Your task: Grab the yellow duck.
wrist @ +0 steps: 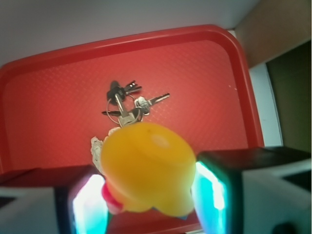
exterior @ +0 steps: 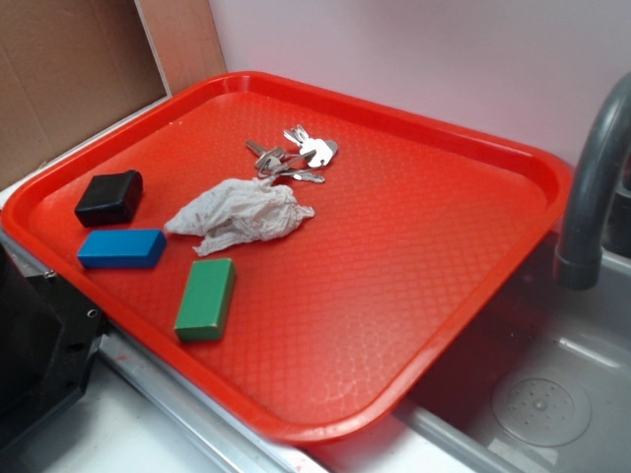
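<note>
The duck [wrist: 146, 168] sits clamped in the hand [wrist: 148, 202], filling the near middle of the wrist view, held above the red tray [wrist: 44, 63]; the exterior view shows neither duck nor hand. On the tray, a bunch of keys [exterior: 294, 160] lies toward the far side, with a crumpled cloth [exterior: 242, 215] just near of it. To the left are a black block [exterior: 109, 196], a blue block [exterior: 122, 248] and a green block [exterior: 206, 299]. A grey faucet [exterior: 592, 187] rises over the sink [exterior: 542, 394] at right.
</note>
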